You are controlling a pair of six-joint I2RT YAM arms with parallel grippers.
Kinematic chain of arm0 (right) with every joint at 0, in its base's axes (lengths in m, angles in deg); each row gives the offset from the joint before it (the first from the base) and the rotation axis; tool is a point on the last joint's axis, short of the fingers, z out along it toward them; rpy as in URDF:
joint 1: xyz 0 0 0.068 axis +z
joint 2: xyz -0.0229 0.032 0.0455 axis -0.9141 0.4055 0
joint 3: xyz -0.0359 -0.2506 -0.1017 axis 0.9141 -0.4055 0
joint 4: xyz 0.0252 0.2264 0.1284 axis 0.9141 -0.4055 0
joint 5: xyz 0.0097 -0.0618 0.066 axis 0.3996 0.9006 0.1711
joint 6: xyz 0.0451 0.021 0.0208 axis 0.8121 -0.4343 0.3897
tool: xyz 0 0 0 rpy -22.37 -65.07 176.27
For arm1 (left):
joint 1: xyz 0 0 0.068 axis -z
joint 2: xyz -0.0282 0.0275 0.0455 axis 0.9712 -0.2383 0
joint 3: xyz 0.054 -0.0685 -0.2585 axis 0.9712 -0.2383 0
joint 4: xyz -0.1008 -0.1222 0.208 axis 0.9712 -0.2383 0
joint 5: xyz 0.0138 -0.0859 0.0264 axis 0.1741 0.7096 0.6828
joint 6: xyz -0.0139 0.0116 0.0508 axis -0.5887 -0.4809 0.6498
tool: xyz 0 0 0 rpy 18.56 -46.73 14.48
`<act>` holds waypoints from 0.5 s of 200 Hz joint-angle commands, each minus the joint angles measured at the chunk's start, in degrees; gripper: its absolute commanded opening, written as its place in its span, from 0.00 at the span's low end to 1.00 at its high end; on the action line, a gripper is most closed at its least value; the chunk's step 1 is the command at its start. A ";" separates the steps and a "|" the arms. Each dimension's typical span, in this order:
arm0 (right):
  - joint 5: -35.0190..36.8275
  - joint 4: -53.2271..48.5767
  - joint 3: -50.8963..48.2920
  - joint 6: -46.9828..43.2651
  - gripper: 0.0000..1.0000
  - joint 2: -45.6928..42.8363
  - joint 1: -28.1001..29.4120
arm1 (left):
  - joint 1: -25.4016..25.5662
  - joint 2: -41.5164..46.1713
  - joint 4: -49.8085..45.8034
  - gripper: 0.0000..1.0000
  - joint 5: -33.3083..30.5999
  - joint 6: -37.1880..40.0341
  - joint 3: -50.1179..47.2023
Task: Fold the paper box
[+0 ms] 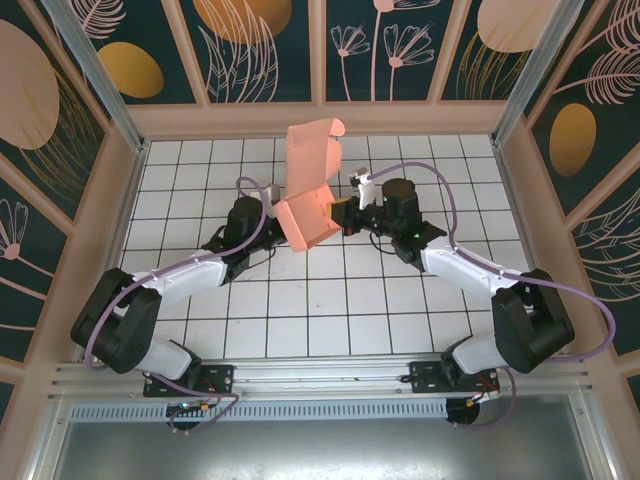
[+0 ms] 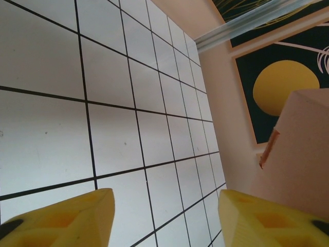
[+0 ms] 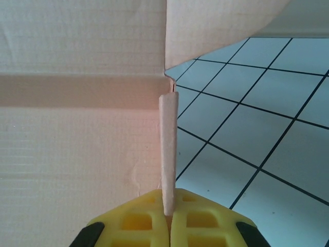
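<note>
lengthwise, the paper box [image 1: 305, 220] points toward the far wall [image 1: 320, 118]; right tool [image 3: 168, 213] pinches its edge, left tool [image 2: 164, 206] spread.

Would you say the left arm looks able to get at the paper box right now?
Probably yes: the left gripper is open right beside the paper box, nothing between them, and the right gripper pinches its other side.
</note>
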 commanded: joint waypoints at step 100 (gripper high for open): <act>18.88 -11.68 8.89 -10.52 0.00 5.41 8.59 | 0.88 -0.99 3.56 0.52 2.35 0.83 4.75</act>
